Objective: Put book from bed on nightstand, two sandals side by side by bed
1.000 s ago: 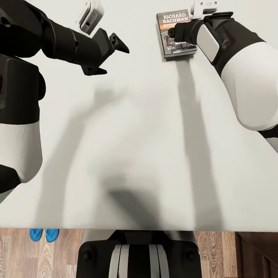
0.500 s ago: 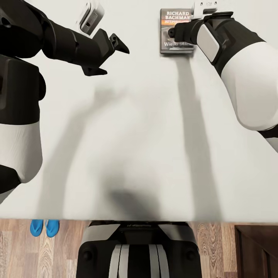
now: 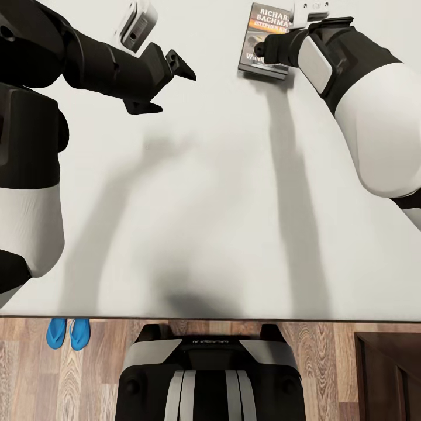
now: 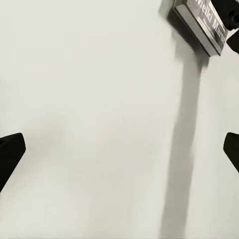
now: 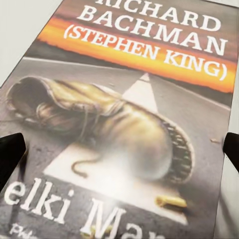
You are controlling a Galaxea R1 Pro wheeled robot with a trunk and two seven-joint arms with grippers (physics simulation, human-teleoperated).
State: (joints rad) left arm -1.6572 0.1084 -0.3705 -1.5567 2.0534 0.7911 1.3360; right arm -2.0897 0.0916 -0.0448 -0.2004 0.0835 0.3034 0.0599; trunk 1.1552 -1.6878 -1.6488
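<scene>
We saw the small dark-covered paperback book lying on the pale grey-white mattress of the bed, its cover reading "RICHARD BACHMAN (STEPHEN KING)" over an orange band. Our right fingers hung spread just above it. Our left fingers were spread, holding nothing. Two bright blue flat sandals lay together on the wood-plank floor.

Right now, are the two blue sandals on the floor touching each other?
Apart. In the head view, a thin strip of wood floor shows between the left sandal and the right sandal, which lie side by side just past the bed's edge.
</scene>
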